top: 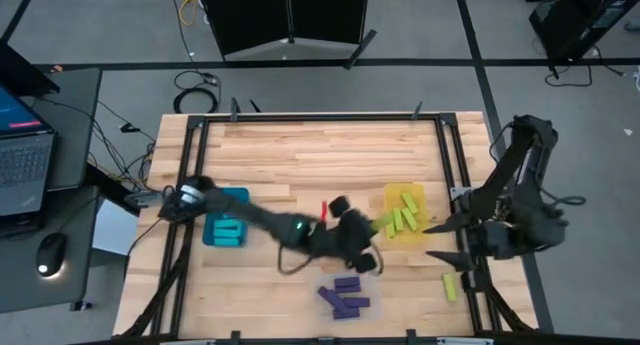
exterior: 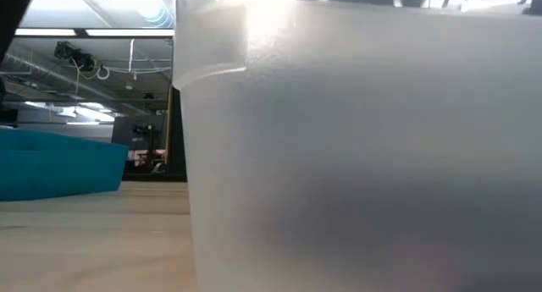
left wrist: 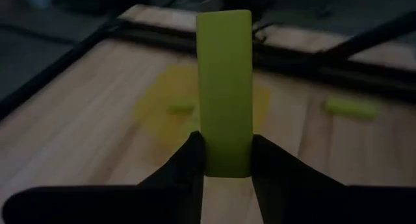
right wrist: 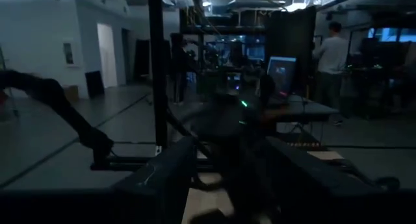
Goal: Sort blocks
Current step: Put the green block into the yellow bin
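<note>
Clamped upright between the left end effector's (left wrist: 224, 160) two dark fingers (left wrist: 188, 160), a yellow-green block (left wrist: 224, 87) fills the middle of the left wrist view; beyond it lie the yellow bin (left wrist: 156, 104) and one loose yellow-green block (left wrist: 351, 108) on the wood; only this view shows the grip plainly.

From above, the left arm reaches across the counter (top: 300, 150) toward the yellow bin (top: 405, 197), which holds several yellow-green blocks (top: 402, 221); a teal bin (top: 226, 230) near the left edge holds cyan blocks (top: 228, 232); purple blocks (top: 344, 296) sit in a cluster near the front edge, inside a clear bin that hardly shows from above; a stray yellow-green block (top: 450, 286) lies by the right rail; a small red piece (top: 324, 207) lies mid-counter.

The right end effector (top: 445, 240) hangs over the counter's right edge, jaws apart and empty.

Level with the counter, the clear bin's wall (exterior: 364, 148) blocks most of the low view, with the teal bin (exterior: 59, 161) off to one side.

The right wrist view looks into a dim room with a lit monitor (right wrist: 281, 71) and a person (right wrist: 331, 52) standing; in the high view, a laptop (top: 22, 150) and mouse (top: 50, 253) sit on a side desk.
</note>
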